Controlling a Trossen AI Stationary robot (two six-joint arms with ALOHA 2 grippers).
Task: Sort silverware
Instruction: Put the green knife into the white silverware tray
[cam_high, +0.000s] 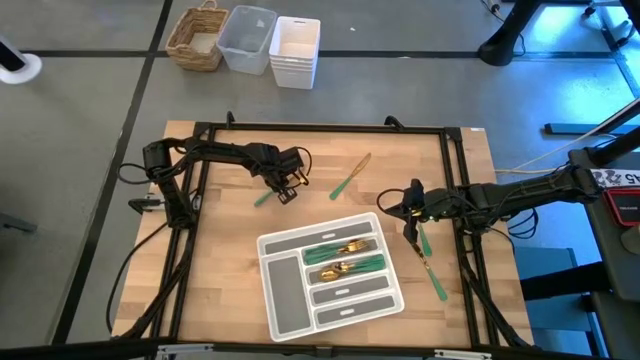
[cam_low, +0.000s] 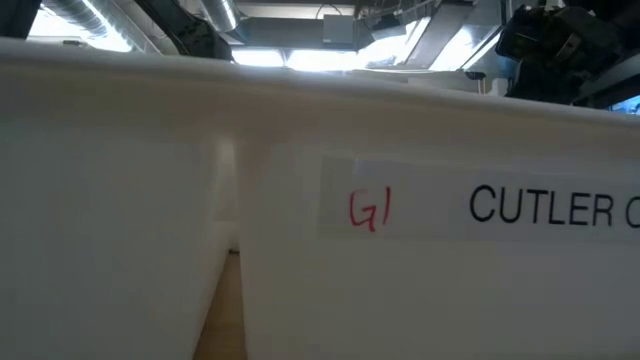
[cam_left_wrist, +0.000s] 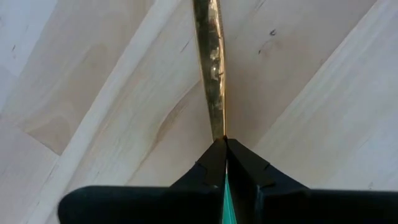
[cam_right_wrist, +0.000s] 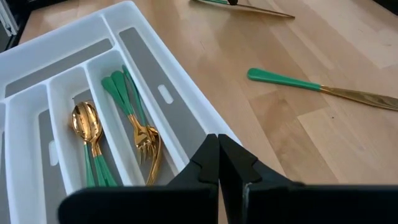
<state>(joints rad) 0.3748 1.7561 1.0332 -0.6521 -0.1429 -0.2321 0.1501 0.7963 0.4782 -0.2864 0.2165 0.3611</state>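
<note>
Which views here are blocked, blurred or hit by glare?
Low view: almost wholly blocked by the white tray wall, close and soft, with bright ceiling lights above. Left wrist view: glare streaks on the gold blade. High view: blue light spill at the top right corner. Right wrist view: clear; spoon reflects light.

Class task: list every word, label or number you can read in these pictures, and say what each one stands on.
"G1", handwritten in red, on the white label stuck to the white plastic wall filling the low view.
"CUTLER", printed in black on the same label; the word runs off the picture's edge.
Red box with white lettering at the high view's right edge: too small to read.
Nothing else legible.
</note>
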